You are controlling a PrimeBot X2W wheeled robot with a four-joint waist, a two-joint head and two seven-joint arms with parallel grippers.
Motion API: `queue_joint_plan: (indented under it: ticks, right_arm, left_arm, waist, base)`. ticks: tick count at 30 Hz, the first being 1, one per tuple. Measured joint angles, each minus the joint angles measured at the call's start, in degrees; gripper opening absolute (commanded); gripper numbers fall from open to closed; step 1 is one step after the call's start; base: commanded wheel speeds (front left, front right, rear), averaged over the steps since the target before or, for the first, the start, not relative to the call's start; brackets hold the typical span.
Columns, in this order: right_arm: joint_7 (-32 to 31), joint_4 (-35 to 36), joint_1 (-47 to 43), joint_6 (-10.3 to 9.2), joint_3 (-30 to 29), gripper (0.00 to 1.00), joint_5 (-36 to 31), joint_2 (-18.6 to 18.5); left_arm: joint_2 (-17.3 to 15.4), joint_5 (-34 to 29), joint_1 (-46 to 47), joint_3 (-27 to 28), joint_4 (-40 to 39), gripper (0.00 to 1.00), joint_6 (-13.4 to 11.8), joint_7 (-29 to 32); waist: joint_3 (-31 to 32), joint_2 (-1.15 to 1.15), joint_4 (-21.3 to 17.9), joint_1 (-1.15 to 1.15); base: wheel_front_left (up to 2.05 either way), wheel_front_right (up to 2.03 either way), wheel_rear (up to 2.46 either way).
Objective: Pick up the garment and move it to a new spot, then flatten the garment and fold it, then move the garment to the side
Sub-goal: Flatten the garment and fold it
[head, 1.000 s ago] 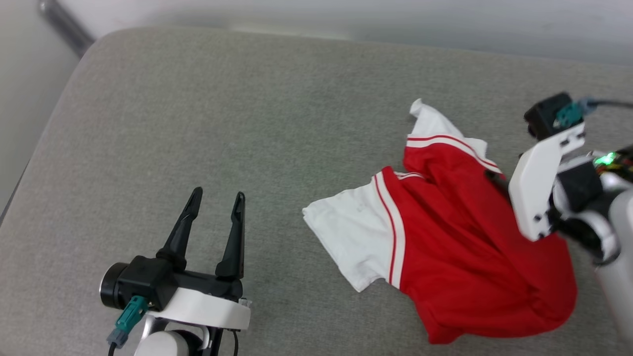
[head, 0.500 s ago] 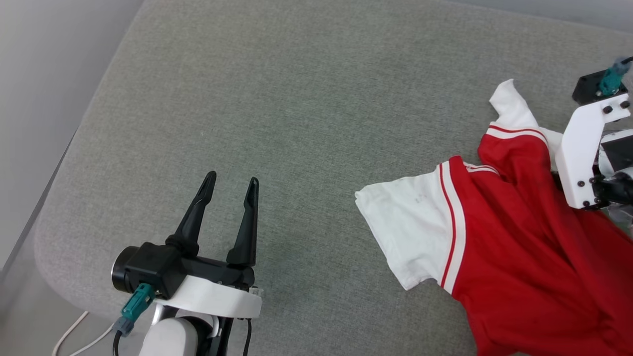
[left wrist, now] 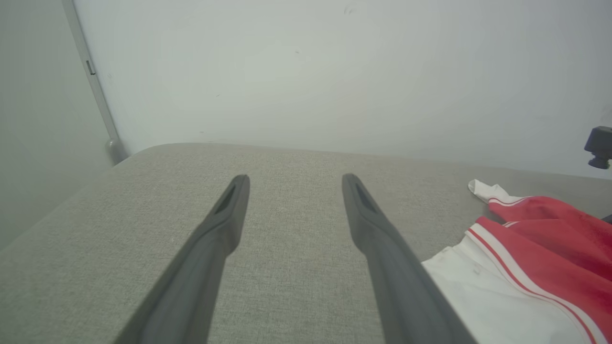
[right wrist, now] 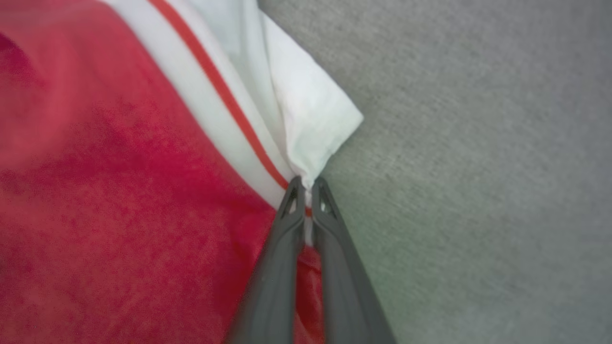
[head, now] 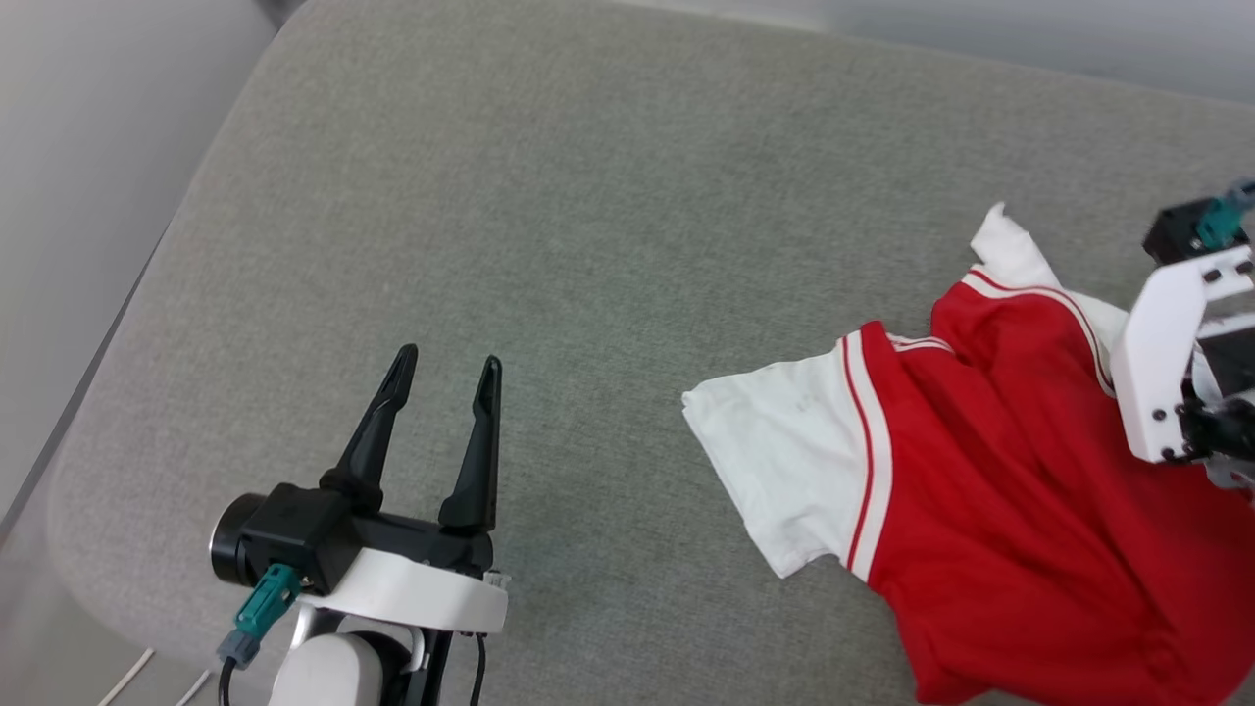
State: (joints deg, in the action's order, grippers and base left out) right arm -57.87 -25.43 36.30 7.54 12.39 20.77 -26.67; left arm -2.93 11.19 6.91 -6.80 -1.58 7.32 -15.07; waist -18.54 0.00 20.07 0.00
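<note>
right gripper (right wrist: 306, 184) clenched on the garment (right wrist: 119, 191) — left gripper (head: 450, 355) spread wide, holding nothing.

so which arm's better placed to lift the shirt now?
Right. The right end effector is shut on the shirt at the white sleeve's edge. The left end effector is open over the cushion, apart from the shirt.

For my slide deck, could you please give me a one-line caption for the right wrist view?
Right gripper shut on the garment at its white striped sleeve edge, over the grey cushion.
</note>
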Motion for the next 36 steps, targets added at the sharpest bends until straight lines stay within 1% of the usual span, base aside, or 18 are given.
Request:
queue_joint_plan:
  ticks: [3,4,5,6,10,13,15,18,19,20,23,27,29,33,36]
  right_arm:
    - [2.22,0.37,-2.99,-0.01,-3.23,0.0,0.64,-0.1]
    - [2.22,0.37,-2.99,-0.01,-3.23,0.0,0.64,-0.1]
    - [3.67,1.16,-5.71,0.0,-5.13,0.0,0.71,-0.16]
    - [3.67,1.16,-5.71,0.0,-5.13,0.0,0.71,-0.16]
    - [7.02,3.64,-11.98,-0.02,-10.83,0.0,0.26,0.34]
    - [8.95,5.81,-17.18,-0.02,-16.15,0.0,-0.87,2.65]
    - [10.37,7.26,-20.41,-0.03,-19.93,0.0,-2.79,4.6]
    - [12.06,8.99,-24.19,-0.03,-23.69,0.0,-6.1,7.8]
    - [12.73,9.43,-24.97,-0.03,-24.54,0.47,-6.66,9.23]
    - [13.69,9.78,-25.36,-0.03,-25.07,1.0,-7.27,10.46]
    - [17.66,10.58,-25.71,-0.04,-25.21,1.0,-8.21,12.72]
    - [25.83,13.23,-24.34,-0.03,-23.96,1.0,-6.8,13.7]
    - [31.79,15.95,-23.71,-0.03,-21.53,1.0,-5.79,12.96]
    - [44.59,20.5,-23.48,-0.03,-20.68,1.0,-2.64,13.26]
    - [54.19,24.15,-24.94,-0.03,-19.31,1.0,-1.75,13.94]
  left_arm:
    - [0.0,-0.59,-0.94,0.62,0.19,1.0,0.0,0.0]
    - [0.0,-0.59,-0.94,0.62,0.19,1.0,0.0,0.0]
    - [0.01,-1.07,-1.25,0.99,0.3,1.0,0.0,0.0]
    - [0.01,-1.07,-1.25,0.99,0.3,1.0,0.0,0.0]
    - [0.01,-1.48,-2.51,1.76,0.27,1.0,0.01,0.0]
    - [0.02,-1.87,-3.3,2.24,0.15,1.0,0.01,0.0]
    - [0.0,-1.9,-3.59,2.34,0.12,1.0,0.01,0.0]
    - [0.0,-1.99,-4.1,2.7,0.14,1.0,0.02,0.0]
    - [0.01,-2.05,-4.26,2.82,0.2,1.0,0.02,0.0]
    - [0.0,-2.14,-4.26,2.83,0.25,1.0,0.02,0.0]
    - [0.02,-2.46,-4.25,2.92,0.53,1.0,0.03,0.0]
    - [-0.07,-2.46,-4.21,3.15,0.59,1.0,0.07,0.0]
    - [-0.07,-2.1,-4.2,3.27,0.37,1.0,0.07,0.0]
    - [-0.08,-0.18,-4.13,3.41,0.32,1.0,0.07,0.0]
    - [-0.18,0.65,-4.17,3.33,0.56,1.0,0.07,0.0]
  waist:
    - [1.64,0.0,-1.74,0.0]
    - [1.64,0.0,-1.74,0.0]
    - [2.81,0.0,-3.06,0.0]
    - [2.81,0.0,-3.06,0.0]
    - [5.14,0.0,-5.81,0.0]
    - [6.66,0.0,-7.93,0.0]
    - [7.48,0.0,-9.27,-0.01]
    - [8.37,0.0,-11.07,0.0]
    - [8.56,0.0,-11.64,0.0]
    - [8.71,0.0,-12.16,0.0]
    - [9.05,0.0,-13.5,0.0]
    - [9.59,0.0,-15.02,0.0]
    - [9.9,0.0,-15.68,0.0]
    - [10.28,0.0,-16.88,0.0]
    - [10.45,0.0,-17.67,0.0]
  base:
    - [0.0,0.0,0.0]
    - [0.0,0.0,0.0]
    - [0.0,0.0,0.0]
    - [0.0,0.0,0.0]
    - [0.0,0.0,0.0]
    - [0.0,0.0,0.0]
    - [0.0,0.0,0.0]
    - [0.0,0.0,0.0]
    - [0.0,0.0,0.0]
    - [0.0,0.0,0.0]
    - [0.0,0.0,0.0]
    - [0.0,0.0,0.0]
    - [0.0,0.0,0.0]
    - [0.0,0.0,0.0]
    - [0.0,0.0,0.0]
